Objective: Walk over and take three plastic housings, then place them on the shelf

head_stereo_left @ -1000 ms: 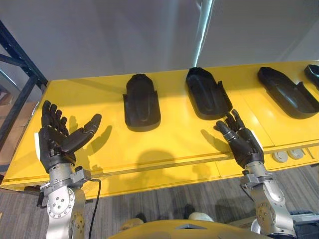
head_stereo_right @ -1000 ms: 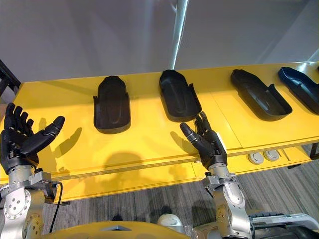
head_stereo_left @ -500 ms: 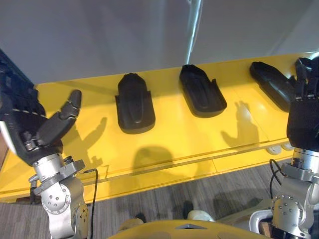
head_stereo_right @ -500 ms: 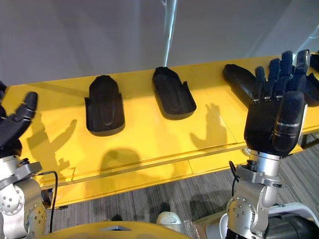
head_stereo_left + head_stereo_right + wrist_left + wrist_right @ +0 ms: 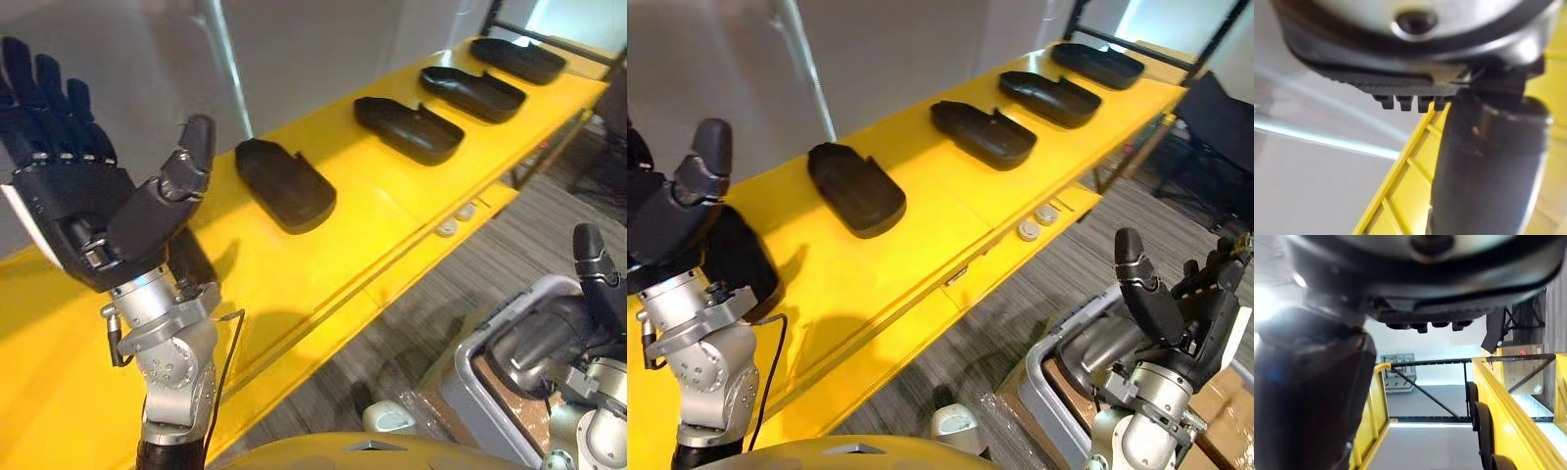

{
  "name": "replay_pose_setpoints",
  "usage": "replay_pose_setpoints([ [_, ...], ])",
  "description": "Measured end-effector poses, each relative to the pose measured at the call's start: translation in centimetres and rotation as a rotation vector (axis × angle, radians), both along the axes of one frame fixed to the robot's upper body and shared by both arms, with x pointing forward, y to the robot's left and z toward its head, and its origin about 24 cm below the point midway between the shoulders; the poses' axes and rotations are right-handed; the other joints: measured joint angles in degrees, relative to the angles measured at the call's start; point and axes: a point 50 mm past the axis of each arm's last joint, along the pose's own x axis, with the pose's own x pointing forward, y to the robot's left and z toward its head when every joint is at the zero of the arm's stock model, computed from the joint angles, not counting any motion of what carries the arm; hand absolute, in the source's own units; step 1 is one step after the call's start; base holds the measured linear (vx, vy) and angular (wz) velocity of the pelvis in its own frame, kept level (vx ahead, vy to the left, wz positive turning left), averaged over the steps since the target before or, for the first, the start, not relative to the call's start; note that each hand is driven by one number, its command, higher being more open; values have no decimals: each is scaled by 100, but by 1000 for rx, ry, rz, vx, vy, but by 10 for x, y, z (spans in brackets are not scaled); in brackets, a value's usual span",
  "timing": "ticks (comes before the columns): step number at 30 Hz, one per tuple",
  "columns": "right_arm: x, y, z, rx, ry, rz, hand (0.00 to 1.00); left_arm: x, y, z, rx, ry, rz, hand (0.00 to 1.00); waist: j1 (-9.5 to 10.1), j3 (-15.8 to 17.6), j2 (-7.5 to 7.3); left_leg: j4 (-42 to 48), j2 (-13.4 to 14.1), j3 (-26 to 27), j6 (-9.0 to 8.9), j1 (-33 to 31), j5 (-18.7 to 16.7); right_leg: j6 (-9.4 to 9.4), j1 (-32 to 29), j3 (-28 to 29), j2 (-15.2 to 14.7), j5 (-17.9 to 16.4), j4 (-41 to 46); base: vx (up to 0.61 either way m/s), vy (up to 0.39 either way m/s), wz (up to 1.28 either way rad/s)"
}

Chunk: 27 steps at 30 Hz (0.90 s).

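On the long yellow table, five black moulded plastic housings lie in a row, each apart from the next, and neither hand's touching them. Our left hand is up over the table's near end, fingers straight and spread, empty. Our right hand sits well off the table's front edge, fingers loose and apart, empty too, beside a grey bin.

Silver-grey arms — dark left hand, right hand.
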Motion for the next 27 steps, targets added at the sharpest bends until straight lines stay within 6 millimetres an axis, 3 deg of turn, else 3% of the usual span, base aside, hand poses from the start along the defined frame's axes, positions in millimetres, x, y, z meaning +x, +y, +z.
replay_pose_setpoints([
  [1, 2, 1, 0, 0, -3, 15, 100, 0, 1, 0, 8, 9, 25, 100, 49, -4, 7, 105, -4, -252, 63, -29, -45, -11, -40, 156, 37, 19, 13, -33, -50, -92],
  [3, 18, 14, 1, -12, -42, 136, 100, -2, 8, -3, -2, 49, 131, 100, 321, 24, 100, 687, -41, -1695, 353, -268, -425, -2, -221, 745, 185, -1, 98, -56, -50, -132],
  [4, 24, 16, 2, -20, -53, 171, 100, -3, 9, -5, -5, 58, 151, 100, 402, 55, 139, 791, -45, -2057, 345, -306, -570, 10, -258, 894, 246, 4, 113, -110, 54, -135],
  [5, 38, 21, 3, -32, -66, 236, 100, -6, 10, -8, -3, 85, 181, 100, 540, 28, 285, 927, -45, -2605, 244, -358, -800, 54, -349, 1112, 365, 37, 161, -135, 117, -102],
  [6, 50, 29, 3, -24, -78, 289, 100, -10, 10, -10, 4, 97, 189, 100, 577, 35, 373, 993, -45, -2752, 195, -372, -952, 71, -402, 1202, 434, 73, 228, -117, 114, -74],
  [9, 56, 44, 1, 9, -80, 326, 100, -16, 11, -10, 31, 97, 209, 100, 783, 63, 327, 1035, -154, -2708, 212, -378, -965, 130, -458, 1215, 323, 115, 348, -108, 83, -8],
  [11, 60, 60, -3, 27, -64, 385, 100, -26, 14, 0, 28, 30, 229, 100, 1021, 62, 139, 1139, -227, -2715, 258, -552, -964, 166, -586, 1200, 232, 139, 384, -93, 49, 6],
  [13, 62, 67, 0, 37, -77, 411, 100, -33, 17, 5, 28, -11, 255, 100, 1153, 56, 71, 1238, -247, -2765, 266, -659, -969, 175, -622, 1141, 191, 147, 390, -37, 21, 24],
  [15, 64, 68, 2, 43, -90, 411, 100, -36, 19, 9, 35, -47, 264, 100, 1168, 50, 58, 1444, -233, -2872, 279, -816, -1030, 162, -671, 1003, 164, 114, 469, -20, 18, 32],
  [18, 61, 66, -2, 95, -93, 368, 100, -39, 14, 15, 35, -103, 222, 100, 1165, 112, 66, 2185, -216, -3002, 253, -1260, -1229, 183, -1173, 816, 245, -207, 1381, -27, 29, 21],
  [22, 27, 63, -26, 228, -7, 268, 100, -36, -1, 17, 35, -137, 119, 100, 1109, 337, -1, 2599, -109, -2834, 320, -988, -1525, 182, -1203, 738, 425, -288, 2133, -117, 26, -37],
  [24, 14, 58, -27, 303, -44, 304, 100, -38, -3, 13, 66, -121, 183, 100, 1048, 468, -92, 2690, -81, -2422, 479, -966, -1547, 181, -1199, 429, 215, -324, 1964, -337, 5, -89],
  [26, 19, 57, -19, 314, -118, 350, 100, -40, 2, 12, 93, -103, 258, 100, 1034, 480, -115, 2625, 91, -2095, 508, -961, -1410, -86, -1437, -320, -73, -522, 2754, -267, -11, -92],
  [27, 35, 61, -8, 305, -198, 413, 100, -42, 10, 13, 131, -109, 323, 100, 1151, 475, -121, 2487, 246, -1869, 450, -956, -1238, -336, -1439, -757, -433, -803, 3573, -200, -43, -78],
])
